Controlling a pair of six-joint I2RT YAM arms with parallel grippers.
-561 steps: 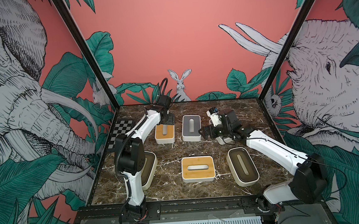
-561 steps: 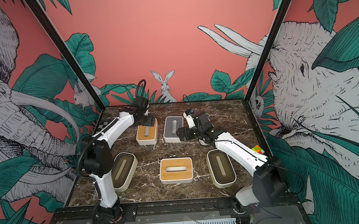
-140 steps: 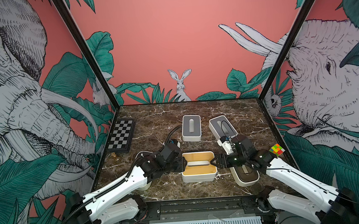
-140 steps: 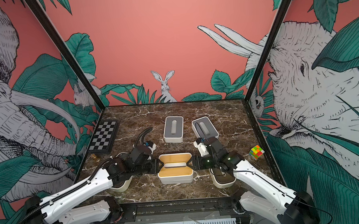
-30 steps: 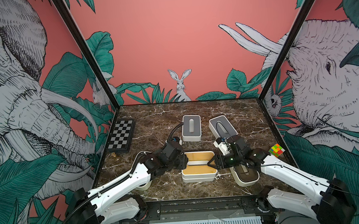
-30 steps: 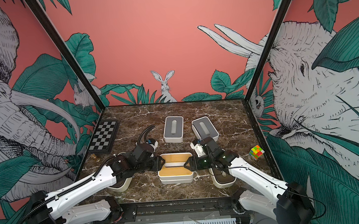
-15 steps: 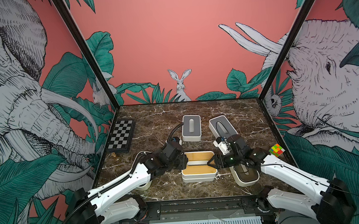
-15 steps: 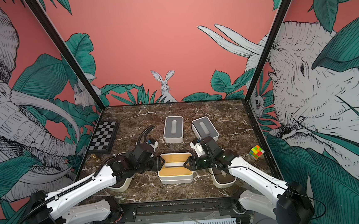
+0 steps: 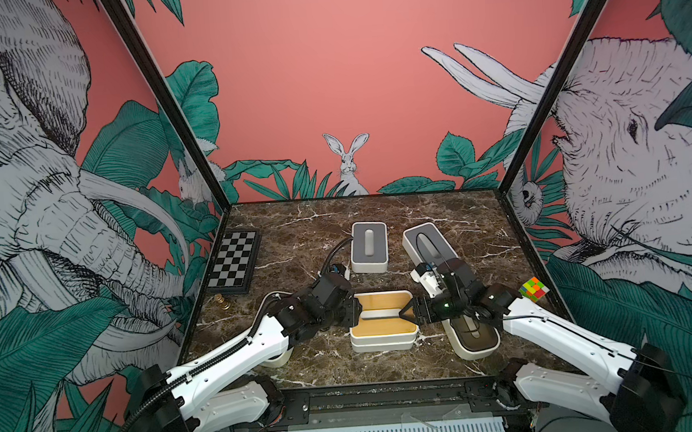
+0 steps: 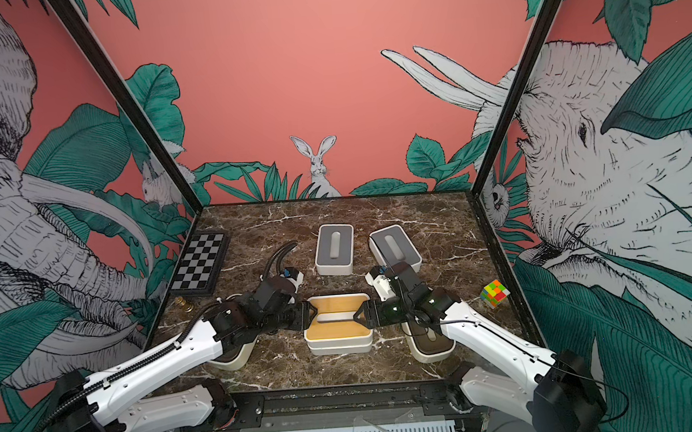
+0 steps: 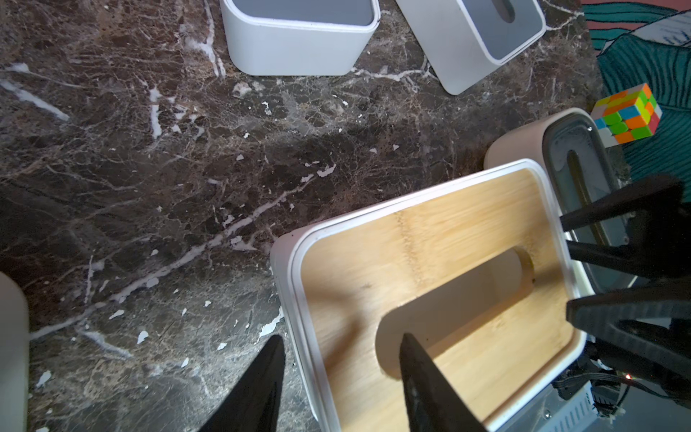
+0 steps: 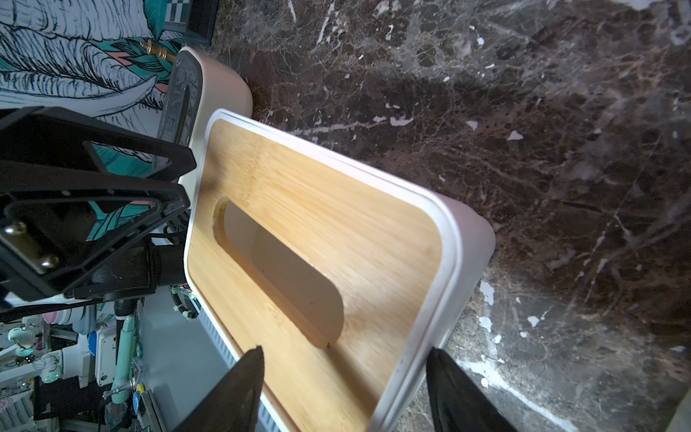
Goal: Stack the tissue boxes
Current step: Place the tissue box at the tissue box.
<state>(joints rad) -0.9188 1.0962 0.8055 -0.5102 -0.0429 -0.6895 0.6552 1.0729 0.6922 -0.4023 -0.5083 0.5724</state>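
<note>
At lower centre of both top views, the left gripper [image 9: 357, 311] meets the left short end of the top bamboo box [image 9: 383, 320]. Its wrist view shows one finger [image 11: 261, 389] outside the white end wall and its mate at the end of the slot [image 11: 448, 306], so I judge it clamped on that end. The right gripper [image 9: 405, 309] faces the opposite end, jaws about half spread; whether they press the wall I cannot tell.

This box sits flat on the lower bamboo box [image 9: 382, 346], so one pair looks done, pending release. Left to stack:
- A grey box [image 9: 368, 246] and a skewed grey box [image 9: 423, 238] lie apart above the stack.
- The right cream box [image 9: 476, 341] is just right of the stack, under the right arm [image 9: 552, 332].
- The left cream box [image 9: 281, 357] is at lower left, mostly hidden by the left arm [image 9: 229, 358].

Bodies are smooth matte shells with rounded corners. Tan lids show straight bamboo grain; grey and dark lids look plain. Veined brown marble forms the table [image 9: 296, 237].
</note>
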